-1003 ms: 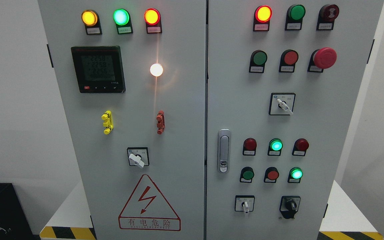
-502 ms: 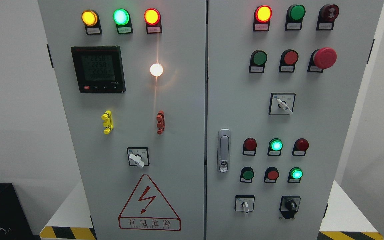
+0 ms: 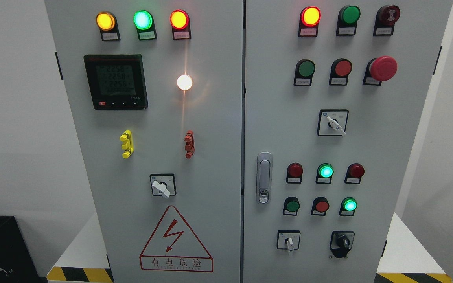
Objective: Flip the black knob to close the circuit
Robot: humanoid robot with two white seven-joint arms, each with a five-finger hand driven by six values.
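Here, no robot hand shows in the head view, so neither hand's state can be told. The black knob (image 3: 343,241) sits at the lower right corner of the right door of the grey cabinet (image 3: 218,129), on a black mount, with bare panel below and to its right. Just left of it is a white-handled selector switch (image 3: 289,241), handle pointing down. Above them are two rows of three buttons: the middle green lamp (image 3: 325,171) in the upper row and the right green lamp (image 3: 349,205) in the lower row are lit, the others dark red, green and red. Higher up is another white selector (image 3: 333,123), then a red mushroom button (image 3: 383,68) that stands out from the panel. A silver door latch (image 3: 264,177) is near the seam between the doors. On the left door: a digital meter (image 3: 115,81), a bright white lamp (image 3: 184,82), yellow clip (image 3: 126,144), red clip (image 3: 189,144), a white selector (image 3: 162,186) and a red-bordered warning triangle (image 3: 175,240). The cabinet stands on a white table (image 3: 405,247) with yellow-black hazard tape (image 3: 415,277) along the front edge. White walls on both sides; a black box (image 3: 0,247) at the lower left.
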